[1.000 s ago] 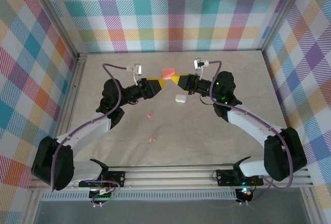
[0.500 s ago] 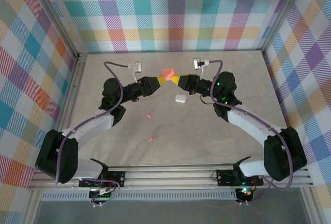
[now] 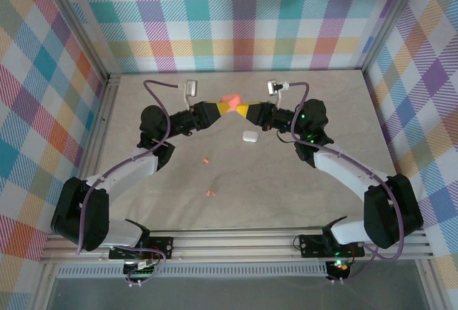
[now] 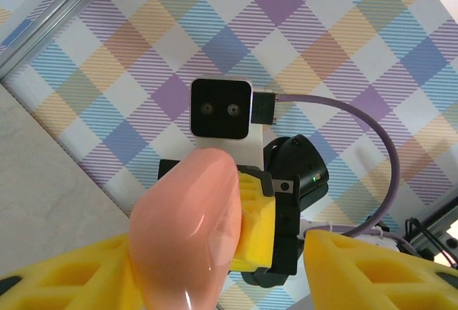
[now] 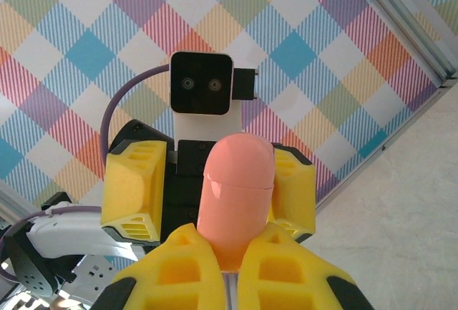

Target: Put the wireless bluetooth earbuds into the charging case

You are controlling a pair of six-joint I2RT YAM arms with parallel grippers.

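Now, above the far middle of the beige table (image 3: 300, 202), the right gripper (image 3: 242, 110) is clamping the base of the salmon-pink charging case (image 3: 231, 101) between its yellow fingers. The left gripper (image 3: 222, 108) is holding its fingers (image 4: 64, 278) spread wide around the same case, with one touching it. The white case (image 3: 250, 136) is lying just beside the right gripper, while one salmon-pink earbud (image 3: 205, 160) and a second earbud (image 3: 210, 192) are lying loose nearer the arm bases.

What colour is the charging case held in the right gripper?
The charging case is plain salmon-pink; the right wrist view shows it best.
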